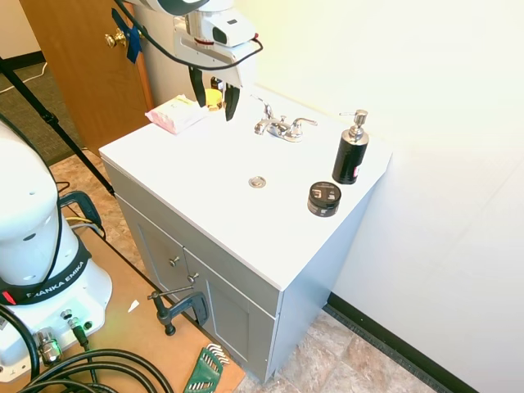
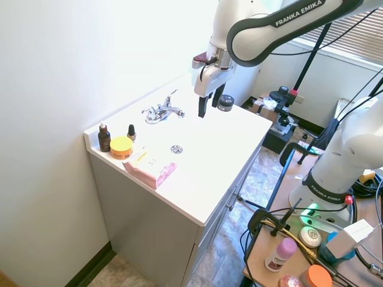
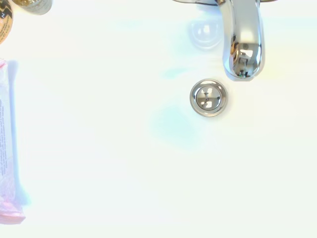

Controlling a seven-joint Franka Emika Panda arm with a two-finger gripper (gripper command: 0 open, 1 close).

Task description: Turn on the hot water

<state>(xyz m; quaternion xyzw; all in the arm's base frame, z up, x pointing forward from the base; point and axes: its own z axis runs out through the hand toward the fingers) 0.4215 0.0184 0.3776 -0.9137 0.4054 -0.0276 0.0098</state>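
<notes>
A low chrome tap (image 1: 281, 128) (image 2: 163, 111) with a short spout (image 3: 242, 44) stands at the back of the white sink top (image 1: 205, 164). It has two matching lever handles, one (image 1: 266, 111) on the side of the small bottles and one (image 1: 304, 124) on the side of the pump bottle. No mark shows which one is the hot water. My gripper (image 1: 214, 110) (image 2: 200, 103) hangs open and empty above the basin, a little in front of the tap and toward the bottle-side handle, touching nothing. The wrist view looks straight down on the drain (image 3: 209, 97).
A black pump bottle (image 1: 350, 151) and a round black tin (image 1: 324, 198) stand on one end of the top. A pink packet (image 1: 176, 113) (image 3: 7, 148), a yellow jar (image 2: 121, 146) and small dark bottles (image 2: 104, 137) sit at the other end. The wall runs close behind the tap.
</notes>
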